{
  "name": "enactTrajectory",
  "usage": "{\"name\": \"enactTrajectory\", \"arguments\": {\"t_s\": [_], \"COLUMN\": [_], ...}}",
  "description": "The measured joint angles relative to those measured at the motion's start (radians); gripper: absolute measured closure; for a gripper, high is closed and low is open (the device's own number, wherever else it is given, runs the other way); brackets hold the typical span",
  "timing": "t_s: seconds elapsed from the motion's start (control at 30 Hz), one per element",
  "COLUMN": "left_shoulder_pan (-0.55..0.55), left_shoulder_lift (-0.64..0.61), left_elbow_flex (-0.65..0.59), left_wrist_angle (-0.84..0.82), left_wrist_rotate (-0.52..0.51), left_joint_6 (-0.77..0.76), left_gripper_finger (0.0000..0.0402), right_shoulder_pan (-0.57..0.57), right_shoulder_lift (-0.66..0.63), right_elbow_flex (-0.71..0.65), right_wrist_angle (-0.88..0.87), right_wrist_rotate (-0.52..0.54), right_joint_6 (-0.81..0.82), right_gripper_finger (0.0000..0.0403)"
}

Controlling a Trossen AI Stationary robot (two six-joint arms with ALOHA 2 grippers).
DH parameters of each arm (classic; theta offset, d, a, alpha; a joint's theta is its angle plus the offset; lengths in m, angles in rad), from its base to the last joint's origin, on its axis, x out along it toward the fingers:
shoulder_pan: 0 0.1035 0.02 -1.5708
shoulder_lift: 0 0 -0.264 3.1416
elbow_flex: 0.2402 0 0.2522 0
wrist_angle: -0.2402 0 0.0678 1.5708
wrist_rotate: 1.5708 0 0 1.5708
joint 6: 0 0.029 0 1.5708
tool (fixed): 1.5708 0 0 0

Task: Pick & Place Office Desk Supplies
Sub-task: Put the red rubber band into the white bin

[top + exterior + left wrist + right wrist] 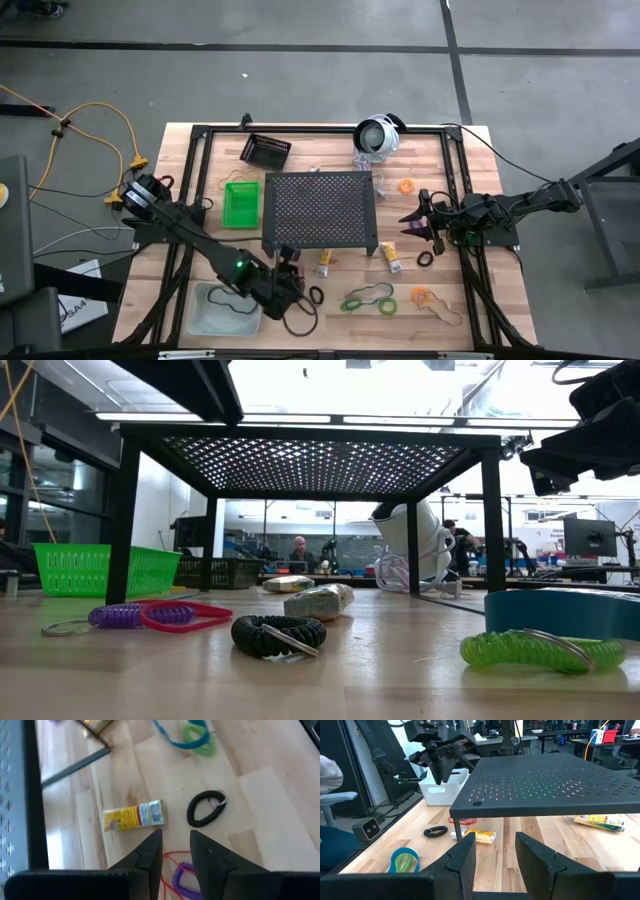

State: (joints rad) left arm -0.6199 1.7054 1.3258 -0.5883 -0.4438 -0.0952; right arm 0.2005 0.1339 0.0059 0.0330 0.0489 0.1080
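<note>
My left gripper [291,268] [176,851] hangs open above the near part of the table, right of the clear bin [222,308], nothing between its fingers. Below it lie a purple coil loop with a red band [178,876]. Beyond them a yellow tube [133,815] and a black coil loop [205,809] lie flat on the wood. A green coil with a blue band [197,735] lies farther right. My right gripper [414,223] [495,852] waits open at the table's right, level, facing the black stand [320,210].
A green bin [240,203] and a black bin [265,150] stand left of the stand. A white round device [378,135] sits at the far edge. A second yellow tube [390,257], a black ring [425,259] and orange loops [420,295] lie at the right front.
</note>
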Motion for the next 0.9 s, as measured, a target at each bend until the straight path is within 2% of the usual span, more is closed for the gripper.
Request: {"name": "enactTrajectory", "arguments": {"t_s": [0.1, 0.27, 0.37, 0.57, 0.9], "left_shoulder_pan": [-0.007, 0.015, 0.045, 0.085, 0.091], "left_shoulder_lift": [0.000, 0.000, 0.000, 0.033, 0.158], "left_elbow_flex": [0.000, 0.028, 0.039, 0.115, 0.224], "left_wrist_angle": [0.002, -0.008, -0.058, -0.203, -0.278], "left_wrist_rotate": [0.023, 0.225, 0.296, 0.307, 0.361], "left_joint_6": [0.118, 0.275, 0.352, 0.520, 0.720], "left_gripper_finger": [0.0309, 0.0309, 0.0309, 0.0309, 0.0309], "right_shoulder_pan": [0.000, 0.000, 0.000, 0.000, 0.000], "right_shoulder_lift": [0.000, 0.000, 0.000, 0.000, 0.000], "right_elbow_flex": [0.000, 0.000, 0.000, 0.000, 0.000], "right_wrist_angle": [0.000, 0.000, 0.000, 0.000, 0.000], "right_wrist_rotate": [0.000, 0.000, 0.000, 0.000, 0.000], "right_joint_6": [0.000, 0.000, 0.000, 0.000, 0.000], "right_gripper_finger": [0.0277, 0.0277, 0.0277, 0.0277, 0.0277]}}
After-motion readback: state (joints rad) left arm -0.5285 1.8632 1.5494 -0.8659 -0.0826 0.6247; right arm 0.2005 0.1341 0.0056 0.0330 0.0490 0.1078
